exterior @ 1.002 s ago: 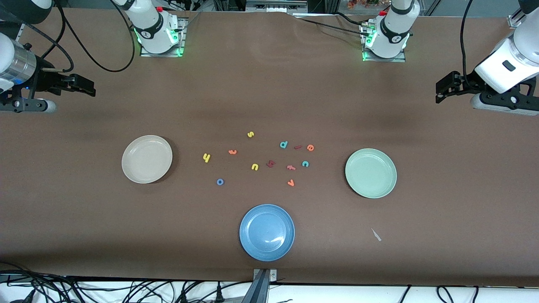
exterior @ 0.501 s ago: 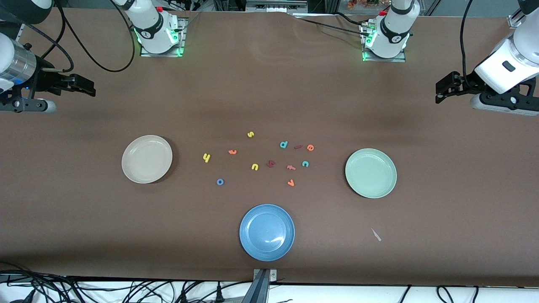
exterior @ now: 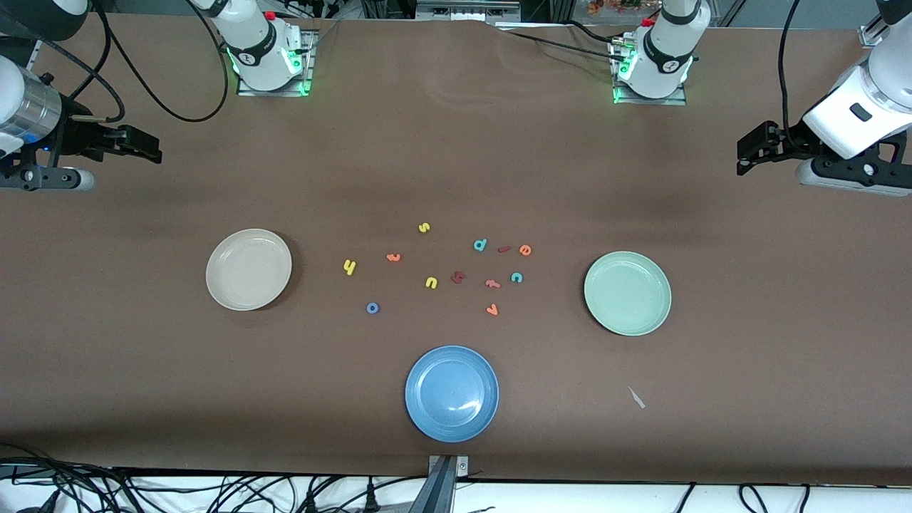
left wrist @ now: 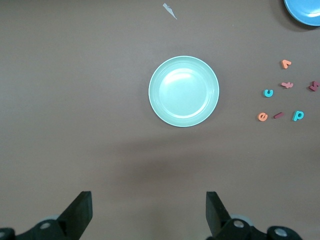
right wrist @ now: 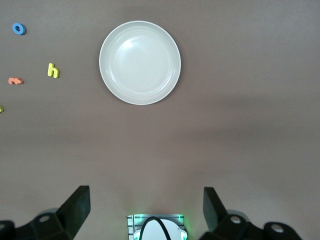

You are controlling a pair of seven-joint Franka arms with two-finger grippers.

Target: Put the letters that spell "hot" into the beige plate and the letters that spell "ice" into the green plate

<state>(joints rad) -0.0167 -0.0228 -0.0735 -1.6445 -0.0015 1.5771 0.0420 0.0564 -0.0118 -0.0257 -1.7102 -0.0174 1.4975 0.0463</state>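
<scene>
Left gripper [exterior: 747, 151]: held up in the air over bare table at the left arm's end; its fingers [left wrist: 80, 212] are spread wide in the left wrist view and nothing is gripped. The arm waits.
Right gripper [exterior: 142, 146]: held up over bare table at the right arm's end; its fingers [right wrist: 77, 205] are spread wide and nothing is gripped. This arm waits too.
Beige plate [exterior: 249, 269]: set flat toward the right arm's end; nothing is seen in it.
Green plate [exterior: 628, 293]: set flat toward the left arm's end; nothing is seen in it.
Blue plate [exterior: 452, 393]: set nearest the front camera, midway between the two ends.
Yellow h [exterior: 349, 267]: laid on the table between the beige plate and the cluster of letters.
Orange t [exterior: 393, 257]: laid just beside the h, toward the left arm's end.
Blue o [exterior: 372, 308]: laid nearer the camera than the h.
Red i [exterior: 504, 249]: laid between the teal d [exterior: 480, 245] and the orange e [exterior: 525, 249].
Teal c [exterior: 516, 277]: laid nearer the camera than the e, on the green plate's side of the cluster.
Other letters: a yellow s [exterior: 424, 228] lies farthest from the camera; a yellow n [exterior: 431, 283] lies mid-cluster.
</scene>
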